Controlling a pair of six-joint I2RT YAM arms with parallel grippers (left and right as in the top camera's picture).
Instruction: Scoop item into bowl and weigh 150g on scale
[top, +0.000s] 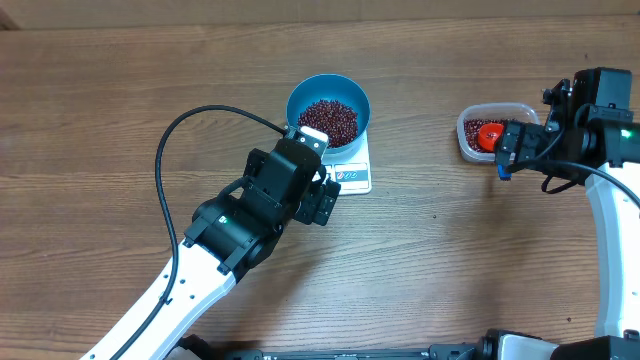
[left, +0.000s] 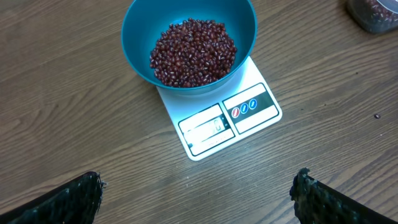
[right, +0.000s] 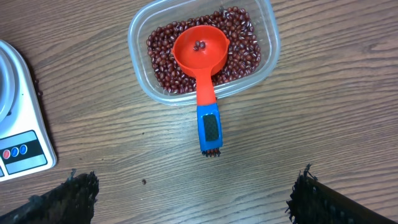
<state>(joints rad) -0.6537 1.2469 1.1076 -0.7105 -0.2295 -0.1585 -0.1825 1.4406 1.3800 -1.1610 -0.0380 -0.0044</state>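
Overhead, the teal bowl (top: 298, 95) sits on the white scale (top: 356, 178) near the middle of the table (top: 100, 100), with a heap of dark red beans (top: 328, 120) inside it. My left pincer (left: 196, 198) hangs over the near part of the scale, close to the bowl's rim, jaws spread wide and holding nothing. The display is too faint for me to read. My right pincer (right: 193, 198) is also spread wide and empty, above the wood near the clear tub (right: 138, 28). More beans lie in that tub, and an orange scoop (right: 200, 53) rests on them, its blue handle end reaching over the rim onto the table.
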